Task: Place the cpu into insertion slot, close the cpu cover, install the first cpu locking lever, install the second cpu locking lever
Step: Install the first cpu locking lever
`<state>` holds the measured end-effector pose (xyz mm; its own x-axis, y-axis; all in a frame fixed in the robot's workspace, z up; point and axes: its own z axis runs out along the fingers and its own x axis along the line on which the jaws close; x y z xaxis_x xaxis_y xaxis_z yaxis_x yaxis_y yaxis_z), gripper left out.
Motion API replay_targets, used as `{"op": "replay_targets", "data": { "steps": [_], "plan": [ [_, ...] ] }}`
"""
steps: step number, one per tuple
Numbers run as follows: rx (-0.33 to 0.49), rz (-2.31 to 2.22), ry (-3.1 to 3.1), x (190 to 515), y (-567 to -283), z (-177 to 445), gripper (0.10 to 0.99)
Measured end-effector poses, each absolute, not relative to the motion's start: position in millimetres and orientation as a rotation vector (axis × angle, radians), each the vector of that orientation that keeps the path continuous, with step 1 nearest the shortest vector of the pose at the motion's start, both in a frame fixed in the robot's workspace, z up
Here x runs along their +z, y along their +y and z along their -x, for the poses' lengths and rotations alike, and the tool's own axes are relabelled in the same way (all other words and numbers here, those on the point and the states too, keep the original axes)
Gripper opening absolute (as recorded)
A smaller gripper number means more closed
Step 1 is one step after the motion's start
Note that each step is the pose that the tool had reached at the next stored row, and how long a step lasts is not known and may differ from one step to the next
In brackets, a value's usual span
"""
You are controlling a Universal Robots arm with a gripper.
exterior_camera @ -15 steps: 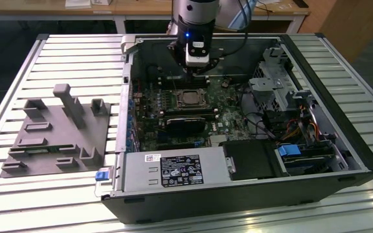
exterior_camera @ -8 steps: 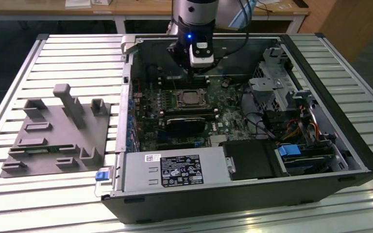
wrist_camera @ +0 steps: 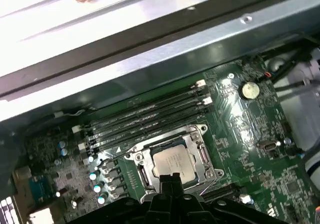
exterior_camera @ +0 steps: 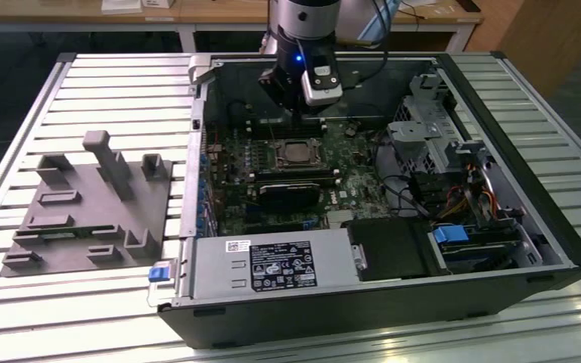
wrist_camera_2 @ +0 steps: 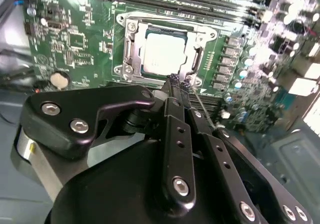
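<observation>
Overhead light, strong glare, dark shadows

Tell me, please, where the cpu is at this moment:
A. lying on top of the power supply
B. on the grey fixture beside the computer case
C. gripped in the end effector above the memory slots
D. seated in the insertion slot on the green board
D: in the second wrist view the cpu lies flat in the insertion slot, with the cpu cover framing it and the end effector beside its edge.
</observation>
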<state>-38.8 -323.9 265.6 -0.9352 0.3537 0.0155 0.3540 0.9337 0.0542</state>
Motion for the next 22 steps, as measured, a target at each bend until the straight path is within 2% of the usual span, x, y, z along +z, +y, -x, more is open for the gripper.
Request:
{"op": "replay_targets", "data": {
  "steps": [13, 22],
  "plan": [
    [-0.086, 0.201, -3.122, 265, -324, 39, 0.118],
    [-0.09, 0.129, -3.129, 264, -324, 50, 0.118]
  ]
}}
